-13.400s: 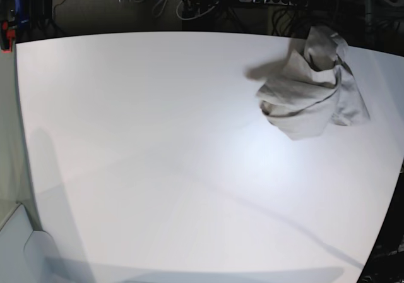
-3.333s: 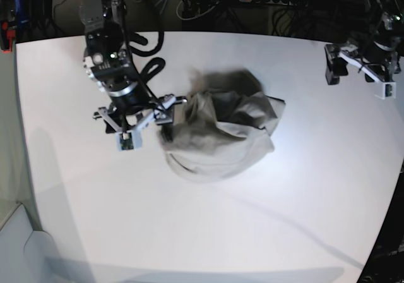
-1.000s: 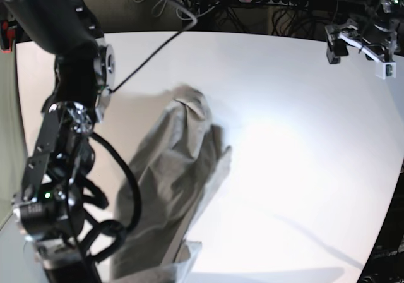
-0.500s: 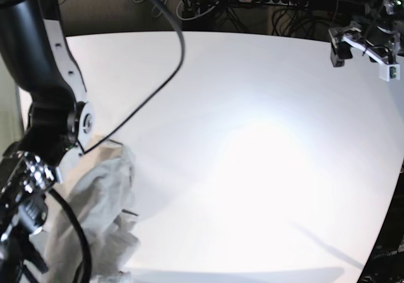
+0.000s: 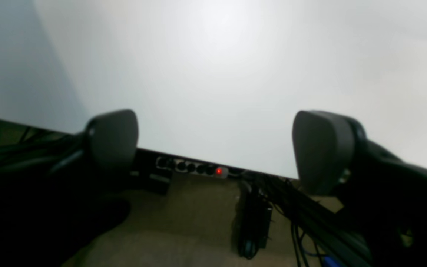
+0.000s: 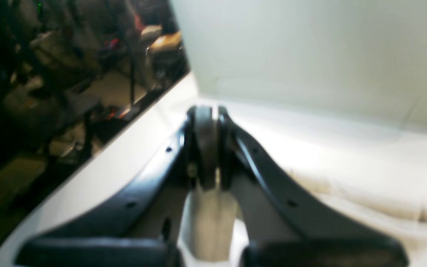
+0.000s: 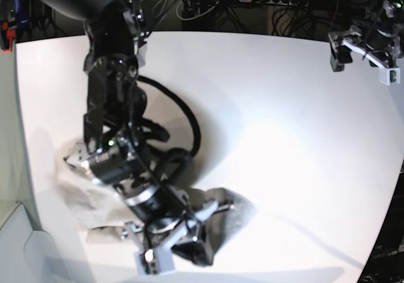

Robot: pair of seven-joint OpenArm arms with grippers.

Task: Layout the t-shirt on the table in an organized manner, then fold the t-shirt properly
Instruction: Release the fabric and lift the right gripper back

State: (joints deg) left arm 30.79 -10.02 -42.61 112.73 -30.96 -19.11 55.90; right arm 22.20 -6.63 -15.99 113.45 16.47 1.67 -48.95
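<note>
The t-shirt [image 7: 79, 194] lies crumpled on the white table [image 7: 278, 125] near its front left, partly hidden under my right arm. A darker fold of it shows beside my right gripper [image 7: 180, 245]. In the right wrist view this gripper [image 6: 206, 118] is shut, with a pale strip of cloth hanging between its fingers, and more of the t-shirt [image 6: 365, 200] lies to the right. My left gripper [image 7: 363, 59] hovers open and empty at the far right corner. In the left wrist view it [image 5: 217, 144] hangs over the table's [image 5: 213, 55] back edge.
A power strip [image 5: 198, 168] with a red light and tangled cables lie on the floor behind the table's far edge. In the right wrist view, the table's left edge [image 6: 98, 174] borders dark clutter.
My right arm has swung from the front left corner toward the front middle, pulling the t-shirt with it. The left arm has risen and moved to the far right corner.
</note>
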